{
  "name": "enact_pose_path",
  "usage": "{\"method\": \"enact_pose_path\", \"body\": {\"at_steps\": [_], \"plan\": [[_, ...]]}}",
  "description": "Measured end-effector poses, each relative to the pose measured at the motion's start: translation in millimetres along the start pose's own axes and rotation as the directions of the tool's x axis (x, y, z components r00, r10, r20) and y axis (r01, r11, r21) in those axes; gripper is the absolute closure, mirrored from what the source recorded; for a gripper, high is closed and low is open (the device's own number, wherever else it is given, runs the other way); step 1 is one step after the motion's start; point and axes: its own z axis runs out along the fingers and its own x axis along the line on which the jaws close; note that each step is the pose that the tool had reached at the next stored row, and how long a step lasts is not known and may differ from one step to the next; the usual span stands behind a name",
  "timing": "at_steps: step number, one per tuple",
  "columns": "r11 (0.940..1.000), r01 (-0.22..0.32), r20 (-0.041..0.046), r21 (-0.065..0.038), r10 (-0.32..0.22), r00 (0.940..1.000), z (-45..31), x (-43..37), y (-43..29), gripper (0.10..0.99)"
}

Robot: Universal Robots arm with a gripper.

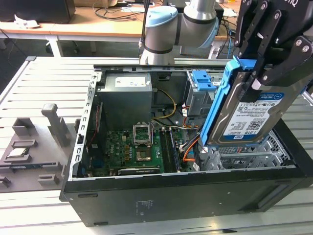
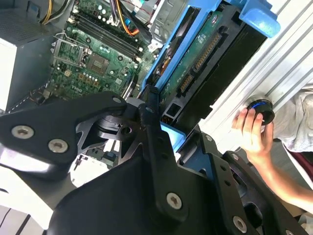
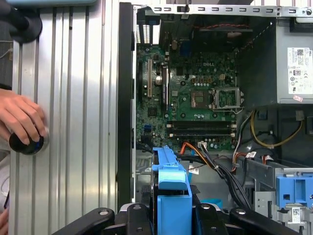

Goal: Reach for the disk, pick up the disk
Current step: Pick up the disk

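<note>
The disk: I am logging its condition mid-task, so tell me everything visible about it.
The disk is a flat silver-metal hard drive with a white-and-blue barcode label, framed by blue plastic rails. It is held tilted, near upright, above the open computer case, lifted clear of the drive cage. The tool is clamped on its upper end. In the second wrist view its green circuit-board underside and connector edge show.

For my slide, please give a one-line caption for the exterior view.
Gripper holds the disk tilted above the open case, clear of the drive cage.
</note>
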Motion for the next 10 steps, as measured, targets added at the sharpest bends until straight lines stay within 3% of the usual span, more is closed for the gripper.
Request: {"method": "enact_pose_path", "body": {"at_steps": [10], "plan": [[1.0,0.0,0.0002,-0.003,0.0,1.0,-0.9,0.2,-22.5,0.718]]}}
